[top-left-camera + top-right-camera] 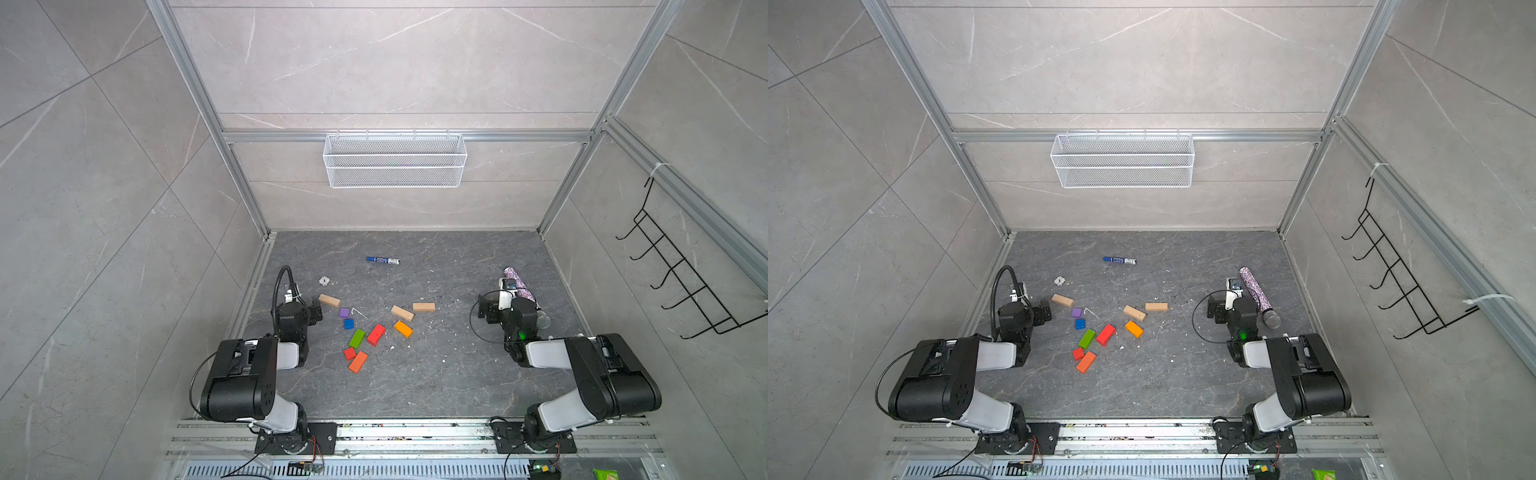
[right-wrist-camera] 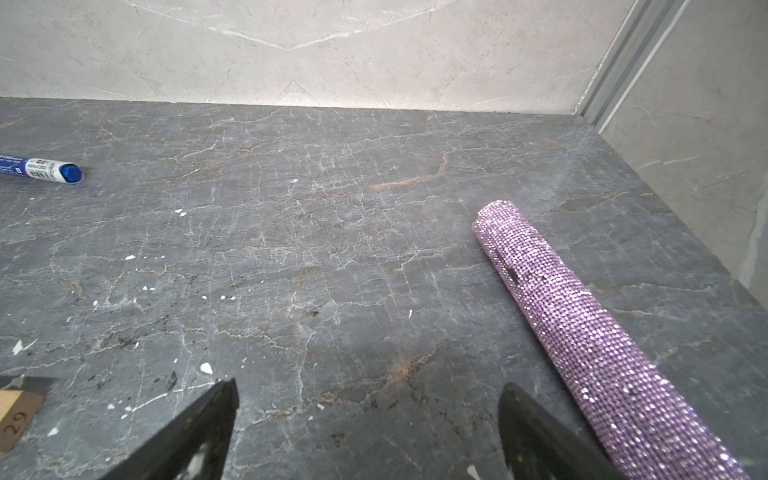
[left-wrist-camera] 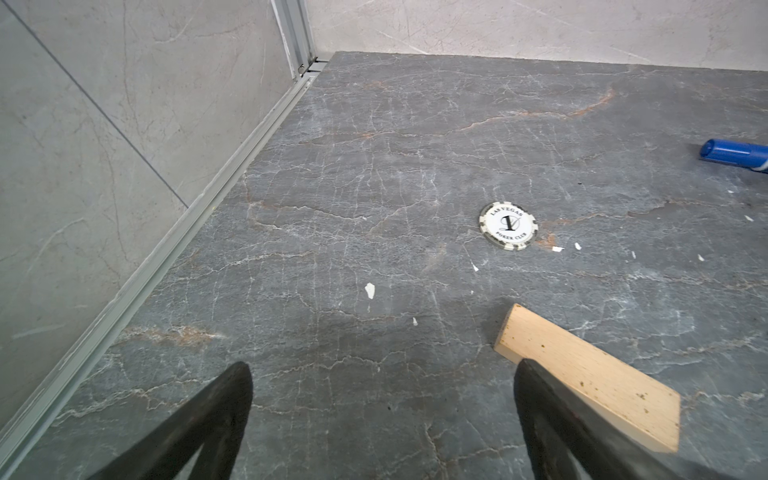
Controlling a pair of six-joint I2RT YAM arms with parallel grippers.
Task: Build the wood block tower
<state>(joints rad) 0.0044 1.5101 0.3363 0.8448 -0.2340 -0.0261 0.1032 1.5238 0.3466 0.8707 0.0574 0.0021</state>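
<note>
nothing is standing yet: the wood blocks [image 1: 376,334] are lying scattered, none stacked, mid-tabletop [image 1: 436,382] between the arms. the left end effector [image 3: 382,370] and right end effector [image 2: 370,388] are both gaping wide, holding nothing. the whole tower is waiting to be built.

A robotics lab test cell: stone-look wall panels [image 1: 395,62] in an aluminium frame [image 1: 291,136] enclose a dark desk [image 1: 436,386], a left arm [image 1: 241,378] and right arm [image 1: 606,374] stand bolted to a front rail [image 1: 415,434], a wire basket [image 1: 395,166] hangs behind.
</note>
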